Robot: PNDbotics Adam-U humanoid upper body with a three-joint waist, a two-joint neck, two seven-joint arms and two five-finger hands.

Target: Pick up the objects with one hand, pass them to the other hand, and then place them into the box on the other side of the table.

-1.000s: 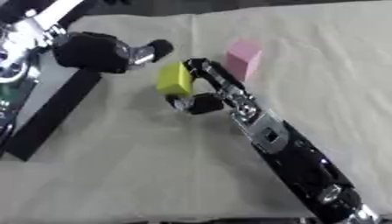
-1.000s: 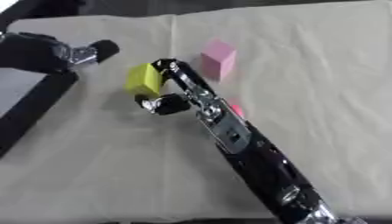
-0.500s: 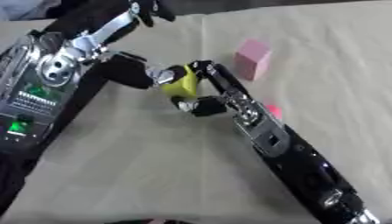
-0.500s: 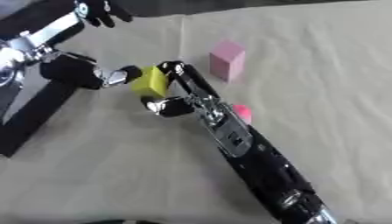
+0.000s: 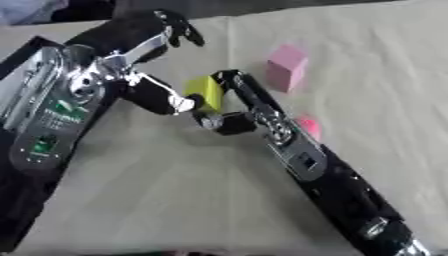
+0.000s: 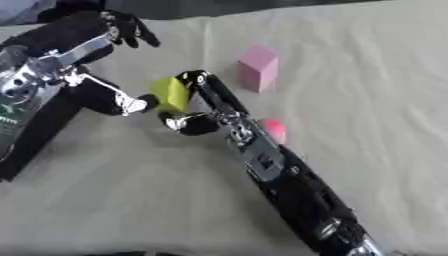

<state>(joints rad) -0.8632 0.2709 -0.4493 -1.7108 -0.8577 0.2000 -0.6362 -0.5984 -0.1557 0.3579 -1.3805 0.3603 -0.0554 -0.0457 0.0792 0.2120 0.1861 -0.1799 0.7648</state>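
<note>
Beige cloth (image 5: 157,190) covers the table. Mid-table, the right hand (image 5: 234,107) pinches a yellow block (image 5: 206,93); the left hand (image 5: 156,95) touches its left side, fingers partly spread. A pink block (image 5: 286,67) stands far right.

Yellow block (image 5: 208,93); pink block (image 5: 286,67); small pink-red obj (image 5: 308,127); beige cloth (image 5: 175,190); black/silver hands.

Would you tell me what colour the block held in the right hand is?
Yellow block, pinched by the right hand; the left eye view shows it best.
</note>
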